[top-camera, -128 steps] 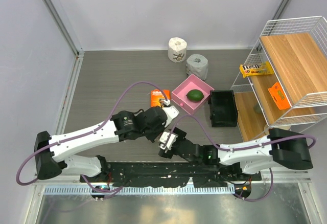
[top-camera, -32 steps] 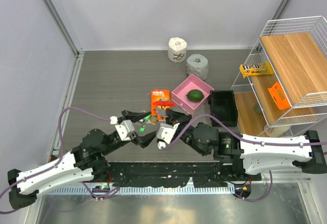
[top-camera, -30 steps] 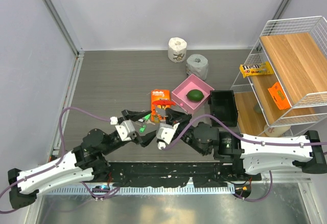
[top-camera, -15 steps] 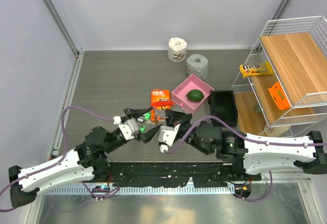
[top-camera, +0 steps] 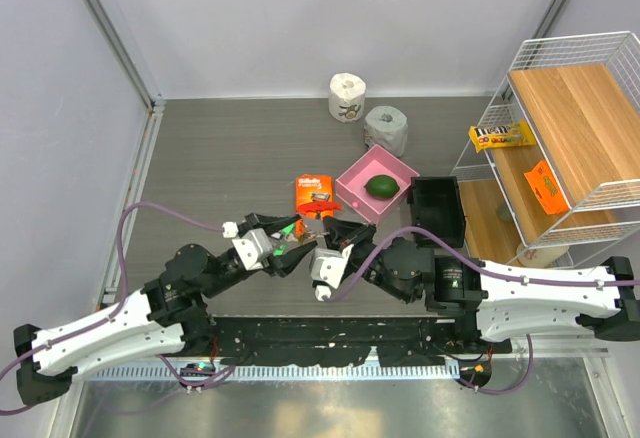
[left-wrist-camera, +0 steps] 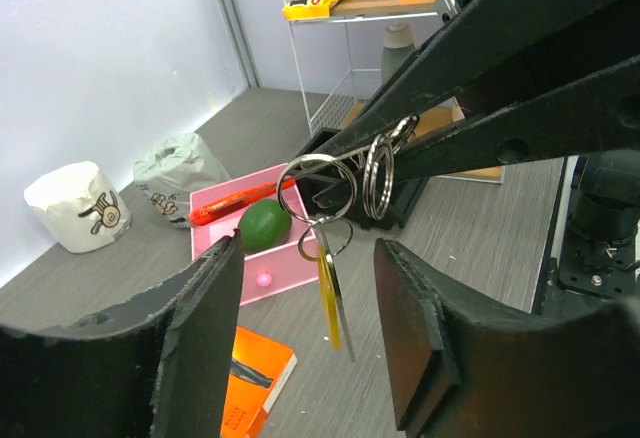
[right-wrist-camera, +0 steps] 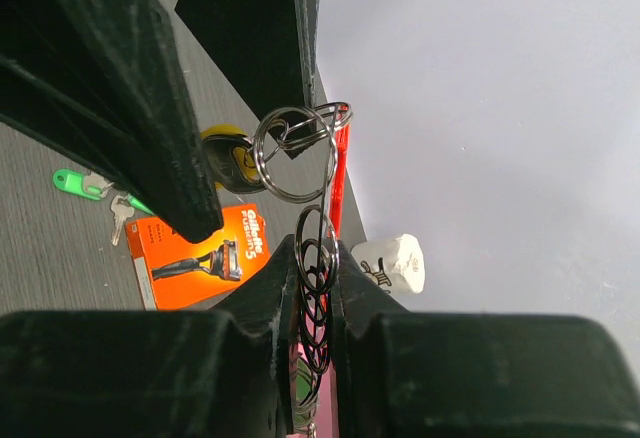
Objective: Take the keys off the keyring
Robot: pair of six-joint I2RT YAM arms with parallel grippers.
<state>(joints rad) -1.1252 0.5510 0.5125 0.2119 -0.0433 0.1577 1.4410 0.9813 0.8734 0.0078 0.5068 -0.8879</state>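
L arm: reaches inward over mid-table, left gripper [left-wrist-camera: 308,258] spread, facing hanging yellow-tagged key [left-wrist-camera: 330,303] | R arm: angled to meet it, right gripper [right-wrist-camera: 315,253] pinching keyring [right-wrist-camera: 340,178] rings aloft | green-tagged key [right-wrist-camera: 80,183] on table [top-camera: 220,158] beside razor box [right-wrist-camera: 200,248]

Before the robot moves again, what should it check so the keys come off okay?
1. The right fingers are shut on the keyring: ok.
2. The left fingers are open, one on each side of the yellow key, not touching it: ok.
3. The yellow key is off the keyring: not ok, it hangs from it.
4. The green key lies on the table, apart from the keyring: ok.
5. More keys are on the keyring: cannot tell.
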